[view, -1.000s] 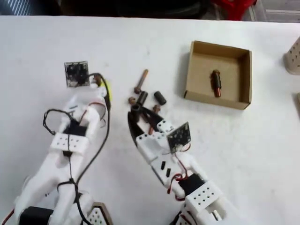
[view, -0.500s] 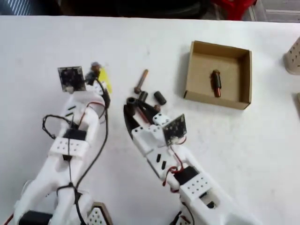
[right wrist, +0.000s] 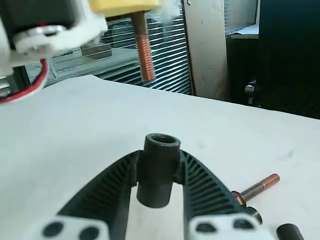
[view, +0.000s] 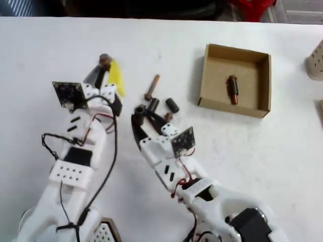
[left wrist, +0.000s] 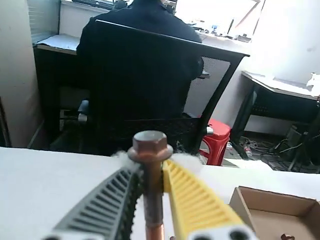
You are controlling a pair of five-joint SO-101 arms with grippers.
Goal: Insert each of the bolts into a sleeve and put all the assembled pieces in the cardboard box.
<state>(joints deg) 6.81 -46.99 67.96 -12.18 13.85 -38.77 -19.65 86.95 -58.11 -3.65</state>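
The left pincer (left wrist: pixel 150 169) grips a copper bolt (left wrist: pixel 149 146) upright, while the right pincer (right wrist: pixel 159 159) grips a black sleeve (right wrist: pixel 157 187).

High view overhead; 2 wrist views low, close; left shares cardboard box (view: pixel 252 70).

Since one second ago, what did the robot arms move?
The left tool, shut on its bolt, moved toward the table's far edge. The right tool, shut on a sleeve, shifted slightly toward it. Both kept their grip. The loose bolt, loose sleeves, cardboard box and the assembled piece inside stayed put.
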